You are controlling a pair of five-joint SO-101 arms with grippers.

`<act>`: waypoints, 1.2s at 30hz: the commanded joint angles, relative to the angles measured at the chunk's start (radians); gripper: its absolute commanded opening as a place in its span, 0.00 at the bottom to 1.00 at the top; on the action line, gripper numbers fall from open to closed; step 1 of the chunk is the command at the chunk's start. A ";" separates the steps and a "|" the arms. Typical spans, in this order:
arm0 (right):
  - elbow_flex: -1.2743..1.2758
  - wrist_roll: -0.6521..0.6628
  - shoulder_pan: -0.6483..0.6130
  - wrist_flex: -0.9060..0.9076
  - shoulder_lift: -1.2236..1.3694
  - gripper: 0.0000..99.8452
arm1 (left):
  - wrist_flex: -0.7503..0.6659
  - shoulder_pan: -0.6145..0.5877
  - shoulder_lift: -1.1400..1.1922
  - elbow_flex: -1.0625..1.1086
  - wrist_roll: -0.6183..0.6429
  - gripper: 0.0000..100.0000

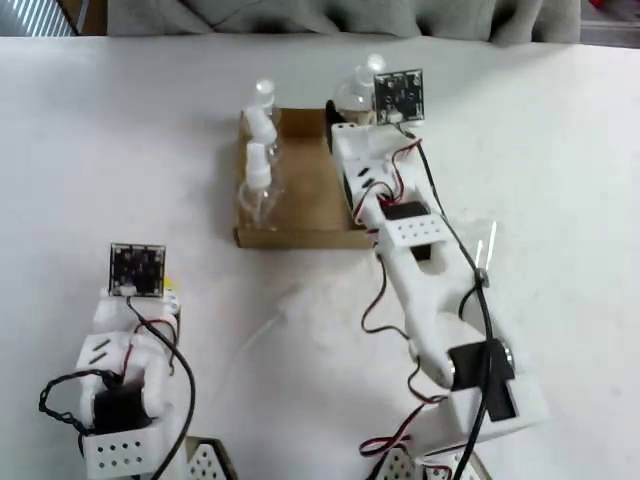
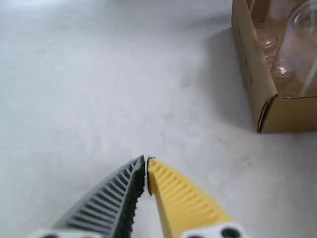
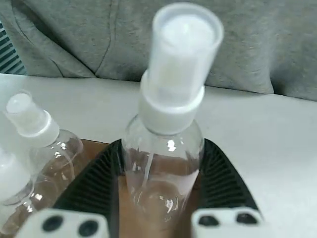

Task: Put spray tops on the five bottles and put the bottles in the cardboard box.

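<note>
The cardboard box lies at the table's middle. Clear bottles with spray tops stand along its left side, and the left wrist view shows them inside the box. My right gripper is over the box's far right corner, its black fingers shut on a clear bottle that is upright and has a white spray top. In the high view that bottle sits just past the arm's camera board. My left gripper rests low over bare table at the front left, shut on nothing, with its grey and yellow fingertips touching.
Three more capped bottles stand in the box beside the held one. The box's near corner is ahead of my left gripper. A thin clear piece lies on the table right of the right arm. Grey fabric runs along the table's far edge.
</note>
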 commanded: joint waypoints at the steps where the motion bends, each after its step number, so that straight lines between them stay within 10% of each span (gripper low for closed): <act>1: -0.086 0.012 0.028 -0.021 0.028 0.02 | 0.011 -0.002 -0.015 -0.002 -0.011 0.02; 36: -0.249 0.012 0.050 -0.022 0.309 0.02 | 0.006 -0.002 -0.015 -0.002 -0.012 0.02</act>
